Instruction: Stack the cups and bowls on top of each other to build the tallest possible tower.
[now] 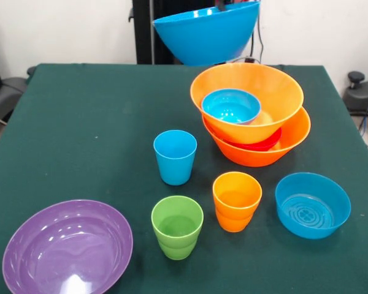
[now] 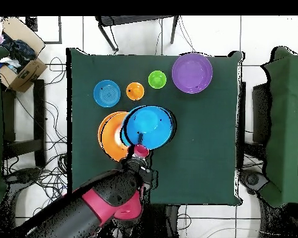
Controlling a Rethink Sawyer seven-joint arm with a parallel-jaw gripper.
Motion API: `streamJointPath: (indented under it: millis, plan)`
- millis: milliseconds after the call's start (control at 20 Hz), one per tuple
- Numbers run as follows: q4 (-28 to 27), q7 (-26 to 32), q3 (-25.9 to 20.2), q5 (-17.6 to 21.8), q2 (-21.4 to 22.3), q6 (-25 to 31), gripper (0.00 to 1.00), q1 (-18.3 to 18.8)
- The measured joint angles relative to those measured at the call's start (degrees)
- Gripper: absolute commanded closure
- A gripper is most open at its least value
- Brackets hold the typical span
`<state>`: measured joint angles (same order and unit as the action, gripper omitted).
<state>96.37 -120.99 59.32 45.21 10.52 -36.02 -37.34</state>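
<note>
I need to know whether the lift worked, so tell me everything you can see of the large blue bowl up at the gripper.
The large blue glossy plastic bowl is off the dark green tablecloth, hanging in the air at the table's far side, above and behind the stack of two large orange plastic bowls. It tilts, opening upward, its smooth rounded outside facing the front camera. From overhead its round inside partly covers the orange stack. The gripper meets its rim on the robot's side. Nothing else touches it.
</note>
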Motion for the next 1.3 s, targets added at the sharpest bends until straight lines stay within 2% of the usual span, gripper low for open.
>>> streamJointPath:
  millis: [200,400,450,550,600,700,750,800,850,900,950,1100,1150,1250,1300]
  plan:
    - [0.48,0.00,-0.20,0.24,-0.98,2.74,1.00,-0.02]
    - [0.79,-0.07,-2.29,4.78,0.64,6.37,1.00,-0.02]
    - [0.93,-0.57,-4.41,9.69,2.39,8.80,1.00,-0.04]
    - [1.10,-1.25,-5.73,12.88,3.48,10.25,1.00,-0.09]
    - [1.49,-3.24,-8.11,19.12,5.41,12.98,1.00,-0.25]
    - [1.90,-5.14,-9.59,23.02,6.58,14.73,1.00,-0.40]
    - [2.52,-8.38,-11.29,27.63,7.84,16.70,1.00,-0.69]
    - [2.76,-9.78,-11.75,29.20,8.16,17.33,1.00,-0.88]
    - [3.20,-14.19,-12.29,33.05,8.44,18.43,1.00,-1.96]
    - [3.26,-16.11,-12.23,34.45,8.34,18.62,1.00,-2.59]
    - [3.23,-20.41,-11.87,37.24,7.79,18.52,1.00,-4.27]
    - [2.98,-30.59,-10.36,42.31,5.58,17.25,1.00,-8.79]
    - [2.67,-38.98,-9.07,44.78,3.71,15.47,1.00,-12.31]
    - [2.42,-44.53,-8.36,46.04,2.59,13.90,1.00,-14.44]
    - [2.14,-49.86,-7.79,46.93,1.70,12.17,1.00,-16.25]
